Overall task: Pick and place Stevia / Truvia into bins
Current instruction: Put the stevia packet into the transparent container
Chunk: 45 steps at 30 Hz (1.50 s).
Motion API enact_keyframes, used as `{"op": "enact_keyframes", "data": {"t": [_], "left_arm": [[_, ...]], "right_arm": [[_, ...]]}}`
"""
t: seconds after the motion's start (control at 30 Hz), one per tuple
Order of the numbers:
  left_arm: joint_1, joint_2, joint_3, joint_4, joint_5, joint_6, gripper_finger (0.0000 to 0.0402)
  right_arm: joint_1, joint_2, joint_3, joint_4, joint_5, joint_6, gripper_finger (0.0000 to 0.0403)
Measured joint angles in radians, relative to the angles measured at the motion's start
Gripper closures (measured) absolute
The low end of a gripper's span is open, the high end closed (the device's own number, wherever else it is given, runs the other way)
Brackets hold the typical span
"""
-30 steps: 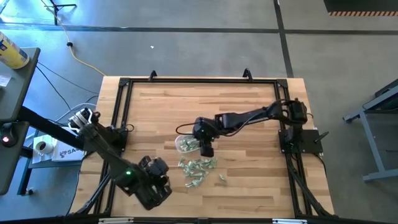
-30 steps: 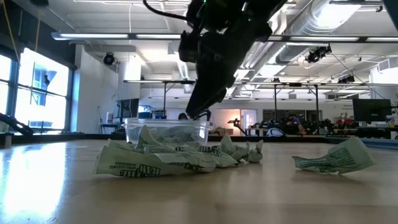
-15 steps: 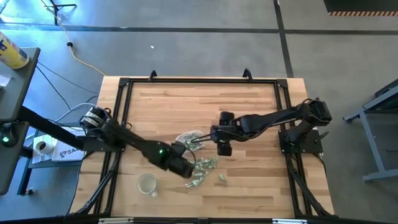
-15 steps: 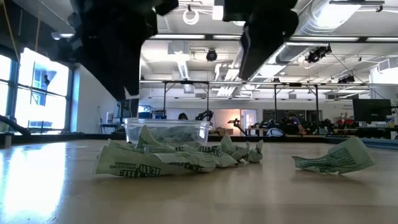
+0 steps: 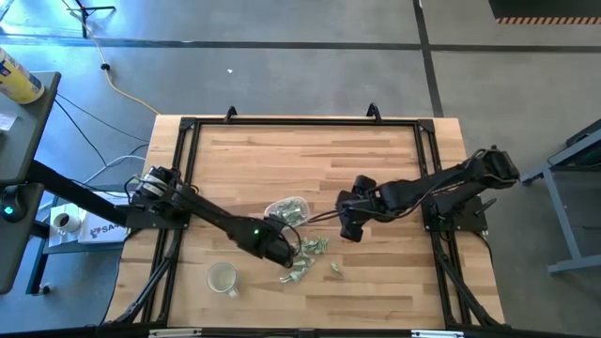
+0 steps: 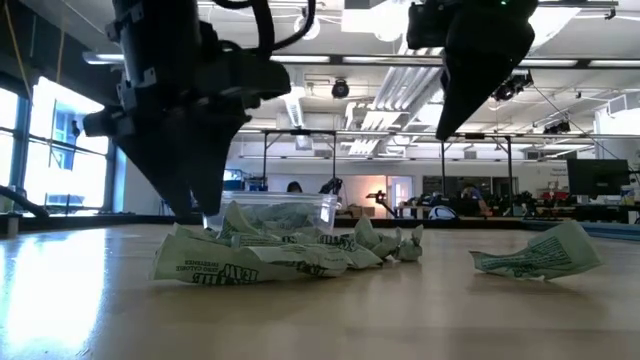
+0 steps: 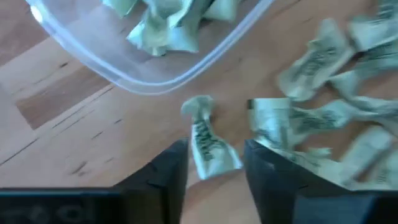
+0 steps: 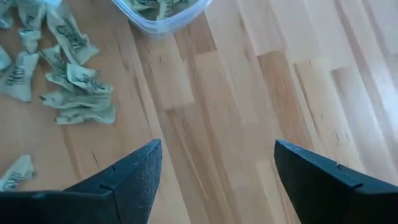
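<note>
The clear tub (image 5: 286, 210) rests flat on the table and holds several green-and-white sachets (image 7: 163, 25). More sachets (image 5: 306, 255) lie loose on the wood just near of it. My left gripper (image 7: 214, 169) is open and low over this pile. Its fingers stand either side of one crumpled sachet (image 7: 208, 140) without touching it. In the low view its fingertips (image 6: 205, 214) are close to the table beside the tub (image 6: 268, 212). My right gripper (image 8: 214, 180) is wide open and holds nothing. It hangs raised to the right of the tub (image 5: 351, 225).
A round clear cup (image 5: 223, 278) stands toward the near-left of the table. One sachet (image 5: 335, 268) lies apart, right of the pile. A black frame (image 5: 300, 122) runs round the table's edges. Bare wood lies beyond the tub and to the right.
My left arm has swung from the near-left corner toward the sachet pile and come down over it, uncovering the round cup. My right gripper has drawn back from over the tub toward the table's right and risen. The sachets and the tub have stayed put.
</note>
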State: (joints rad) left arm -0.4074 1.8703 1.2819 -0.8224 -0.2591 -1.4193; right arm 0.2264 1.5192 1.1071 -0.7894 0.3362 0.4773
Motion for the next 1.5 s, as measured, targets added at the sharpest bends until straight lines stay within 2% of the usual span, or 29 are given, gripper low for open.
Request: {"op": "enact_keyframes", "data": {"t": [0.2,0.33,0.43,0.57,0.73,0.8,0.97,1.13,1.27,1.33,1.5], "left_arm": [[0.004,0.017,-0.003,-0.020,-0.010,0.002,0.0144],[0.028,0.040,-0.001,-0.019,0.022,0.022,0.0144],[0.051,0.071,-0.001,0.007,0.086,0.078,0.0175],[0.081,0.087,0.004,0.000,0.170,0.158,0.0247],[0.094,0.073,0.007,-0.060,0.201,0.251,0.0357],[0.093,0.052,0.015,-0.140,0.205,0.266,0.0377],[0.086,-0.043,0.091,-0.333,0.158,0.289,0.0362],[0.163,-0.129,0.113,-0.169,0.035,0.470,0.0377],[0.286,-0.092,0.110,-0.039,0.068,0.652,0.0376],[0.334,-0.065,0.111,-0.024,0.109,0.682,0.0353],[0.378,-0.041,0.109,-0.093,0.205,0.694,0.0230]], "right_arm": [[0.004,-0.003,-0.003,0.011,0.014,0.021,0.0104],[0.003,-0.003,-0.003,0.018,0.027,0.021,0.0104],[-0.006,-0.003,-0.003,0.026,0.029,0.016,0.0104],[-0.030,-0.003,-0.004,0.024,0.024,0.002,0.0104],[-0.063,-0.003,-0.004,0.022,0.021,-0.051,0.0104],[-0.078,-0.003,-0.004,0.024,0.021,-0.075,0.0104],[-0.118,-0.003,-0.004,0.052,0.021,-0.145,0.0104],[-0.163,-0.003,-0.004,0.046,-0.018,-0.224,0.0104],[-0.187,-0.003,-0.004,0.018,-0.056,-0.291,0.0104],[-0.192,-0.003,-0.004,-0.005,-0.059,-0.306,0.0104],[-0.193,-0.003,-0.009,-0.024,-0.063,-0.313,0.0104]]}}
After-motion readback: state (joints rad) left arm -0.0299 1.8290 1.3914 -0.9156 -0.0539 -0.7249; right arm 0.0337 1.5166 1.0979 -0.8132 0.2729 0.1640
